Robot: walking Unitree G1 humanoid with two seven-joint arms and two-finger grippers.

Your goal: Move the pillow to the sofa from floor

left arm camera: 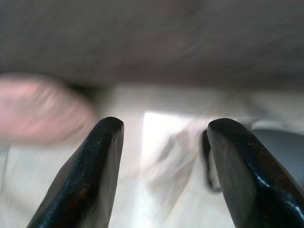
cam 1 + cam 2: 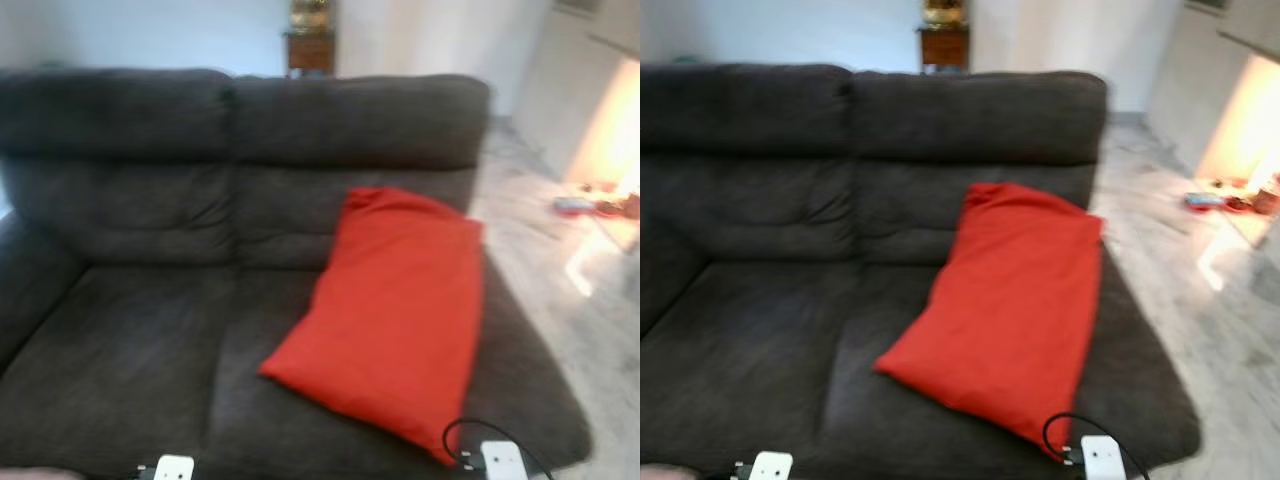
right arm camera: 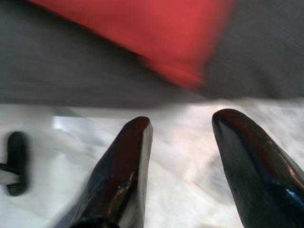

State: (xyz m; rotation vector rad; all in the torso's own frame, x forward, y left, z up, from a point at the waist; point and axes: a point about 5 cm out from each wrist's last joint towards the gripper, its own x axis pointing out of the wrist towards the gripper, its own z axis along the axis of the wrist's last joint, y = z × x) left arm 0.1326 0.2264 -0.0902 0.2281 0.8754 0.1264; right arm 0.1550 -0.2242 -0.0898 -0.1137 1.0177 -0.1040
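While I watch remotely, red rectangular fabric pillow lying on dark brown two-seat sofa, right cushion, leaning on backrest; my left hand open, empty; right hand open over pale floor

- The left seat of the sofa is bare; a gripper can pass over it freely.
- The pillow covers most of the right seat and leans on the backrest, so this side is blocked.
- Between the pillow and the sofa's right edge only a narrow strip of seat is free.
- To the right of the sofa the floor is open near it; further back some small things lie on it.
- The left gripper has its fingers apart, with only pale floor between them.
- The right gripper also stands spread, low in front of the sofa; the pillow's corner is just above the front edge.
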